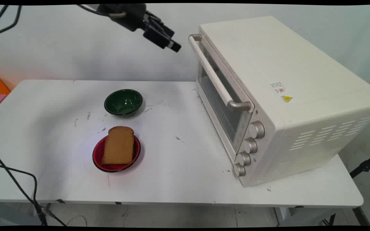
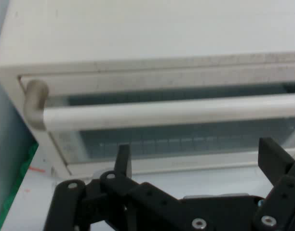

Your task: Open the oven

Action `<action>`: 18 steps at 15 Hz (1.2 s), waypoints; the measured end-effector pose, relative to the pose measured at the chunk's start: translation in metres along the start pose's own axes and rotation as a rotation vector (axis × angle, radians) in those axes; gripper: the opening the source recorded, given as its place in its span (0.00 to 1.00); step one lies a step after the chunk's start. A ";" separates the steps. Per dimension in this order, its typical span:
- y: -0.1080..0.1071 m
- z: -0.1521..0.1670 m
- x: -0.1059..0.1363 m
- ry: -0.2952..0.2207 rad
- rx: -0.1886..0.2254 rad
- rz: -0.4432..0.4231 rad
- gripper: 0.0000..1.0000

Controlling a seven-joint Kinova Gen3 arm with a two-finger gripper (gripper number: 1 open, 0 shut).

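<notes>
hand [image 2: 195, 161] spread, just short of oven handle [image 2: 171, 111]

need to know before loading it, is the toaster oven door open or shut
Shut. The toaster oven door sits flush against the oven's front frame, its handle running across the glass, with the open gripper close in front of it.

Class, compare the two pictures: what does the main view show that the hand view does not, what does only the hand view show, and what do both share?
Only the main view shows the green bowl, the bread slice on the red plate and the oven's knobs. Only the hand view shows the tool open, fingers spread. Both show the oven with its door handle and shut glass door.
</notes>
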 end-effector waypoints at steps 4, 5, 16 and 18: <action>0.007 0.019 0.018 0.022 -0.016 0.007 1.00; 0.008 0.022 0.020 0.024 -0.018 0.008 1.00; 0.014 0.060 0.033 0.034 -0.042 0.019 0.00; 0.015 0.065 0.033 0.033 -0.050 0.023 0.00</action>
